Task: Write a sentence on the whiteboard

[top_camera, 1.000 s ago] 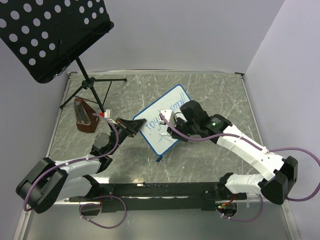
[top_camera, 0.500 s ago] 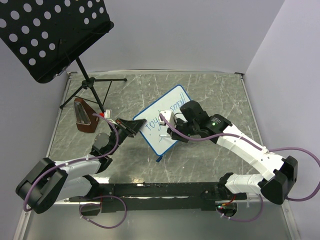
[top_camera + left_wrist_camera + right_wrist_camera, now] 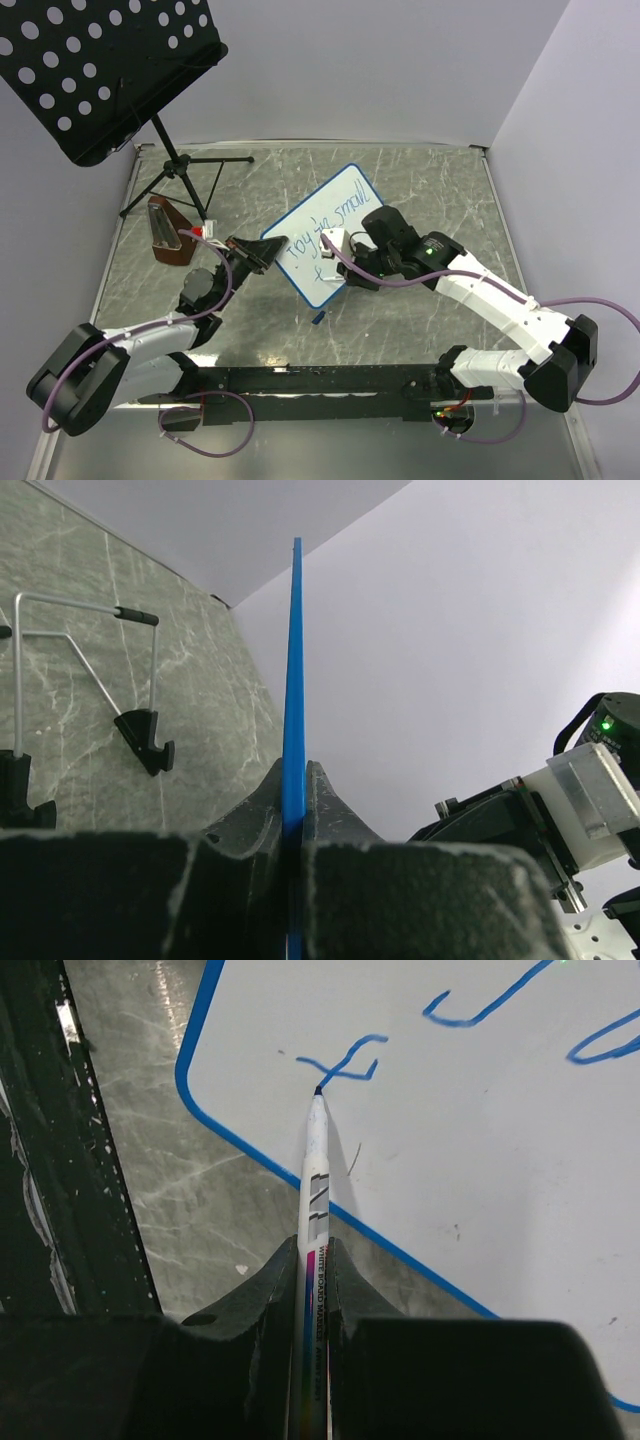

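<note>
The whiteboard (image 3: 352,192), white with a blue frame, stands tilted at the table's middle. Its blue sentence (image 3: 322,230) reads about "toy in small", with one small letter (image 3: 345,1063) starting a second line. My left gripper (image 3: 262,252) is shut on the board's left edge, which runs as a thin blue strip (image 3: 293,660) between the jaws (image 3: 293,785). My right gripper (image 3: 335,262) is shut on a white marker (image 3: 316,1185). The marker's tip touches the board at the end of a stroke of that small letter, near the lower corner.
A black perforated music stand (image 3: 100,70) rises at the back left, its tripod legs (image 3: 185,175) spread on the marble table. A brown wooden block (image 3: 168,232) stands left of my left gripper. The table's grey walls close in behind and right.
My right gripper has barely moved, but "in" has come into view. A small blue letter has appeared on the board's lower part. The left gripper still holds the edge.
</note>
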{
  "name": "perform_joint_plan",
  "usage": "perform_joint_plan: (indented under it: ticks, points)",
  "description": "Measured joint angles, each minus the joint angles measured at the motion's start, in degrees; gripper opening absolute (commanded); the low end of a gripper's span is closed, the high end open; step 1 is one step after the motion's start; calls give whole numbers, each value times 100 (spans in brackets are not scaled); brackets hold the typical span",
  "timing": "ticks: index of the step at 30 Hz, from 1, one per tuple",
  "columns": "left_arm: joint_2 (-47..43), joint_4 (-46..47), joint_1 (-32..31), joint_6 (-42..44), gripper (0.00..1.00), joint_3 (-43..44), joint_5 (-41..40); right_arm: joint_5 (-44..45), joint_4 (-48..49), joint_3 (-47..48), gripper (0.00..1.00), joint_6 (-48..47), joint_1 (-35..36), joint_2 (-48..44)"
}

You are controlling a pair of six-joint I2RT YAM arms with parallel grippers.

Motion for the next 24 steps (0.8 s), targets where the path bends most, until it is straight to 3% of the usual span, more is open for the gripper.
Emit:
perform_joint_plan:
  ticks: [24]
  points:
    - [-201,33,94,33,1,-85,-70,205,-35,271,0,0,-227,33]
